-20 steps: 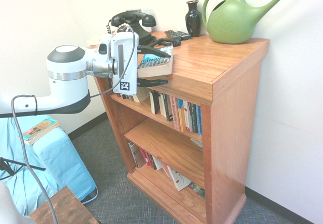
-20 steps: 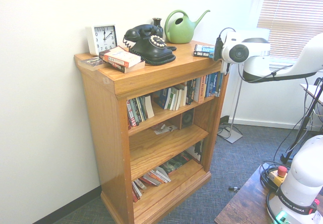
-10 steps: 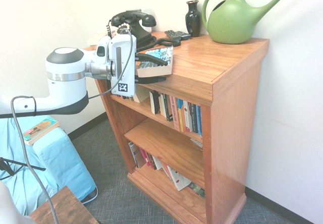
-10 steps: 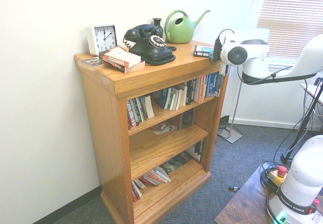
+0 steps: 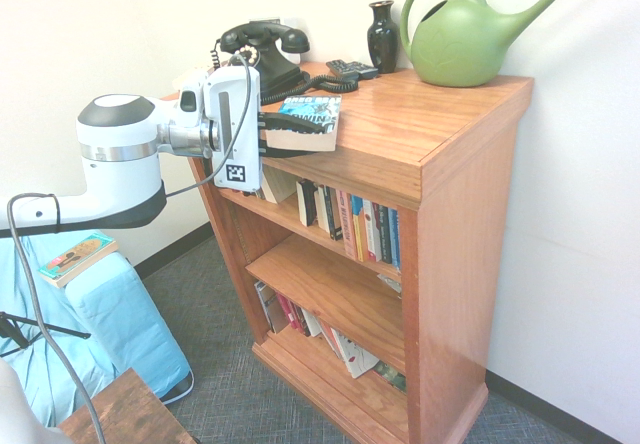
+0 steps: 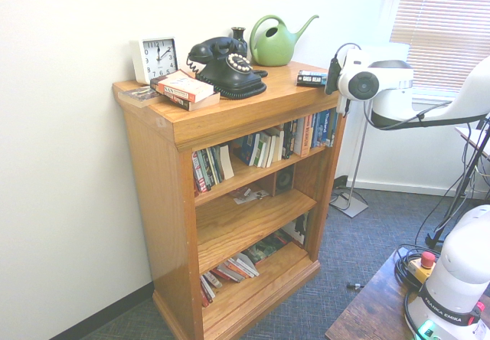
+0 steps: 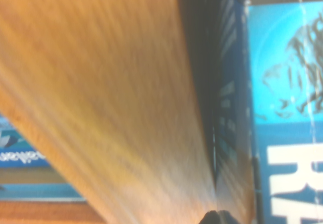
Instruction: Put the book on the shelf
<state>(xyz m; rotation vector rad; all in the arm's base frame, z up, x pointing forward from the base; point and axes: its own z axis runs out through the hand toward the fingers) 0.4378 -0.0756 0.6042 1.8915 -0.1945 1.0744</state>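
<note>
The book (image 5: 312, 116), blue-teal with cream page edges, lies flat on the top board of the reddish-orange shelf (image 5: 425, 114), at its front edge near the corner. My gripper (image 5: 298, 136) reaches in from the left, closing. One finger sits just above the book's near end, the other lower, in front of the board's edge. From the other side, the book (image 6: 311, 79) shows as a flat dark slab on the shelf (image 6: 253, 104), right beside the arm's hand. The wrist view shows the book's cover (image 7: 282, 108) up close, against blurred orange wood (image 7: 101, 82).
On the top board stand a black telephone (image 5: 262, 49), a dark vase (image 5: 382, 34), a green watering can (image 5: 465, 34), a white clock (image 6: 158, 57) and two stacked books (image 6: 182, 89). Rows of books fill the tiers. A thin orange-and-teal book (image 5: 75, 256) lies on blue cloth; a dark table (image 5: 125, 409) stands below.
The book has gone from lying tilted on the top board between the open fingers to lying flat there as they close. The hand has drawn back a little to the left, away from the shelf.
</note>
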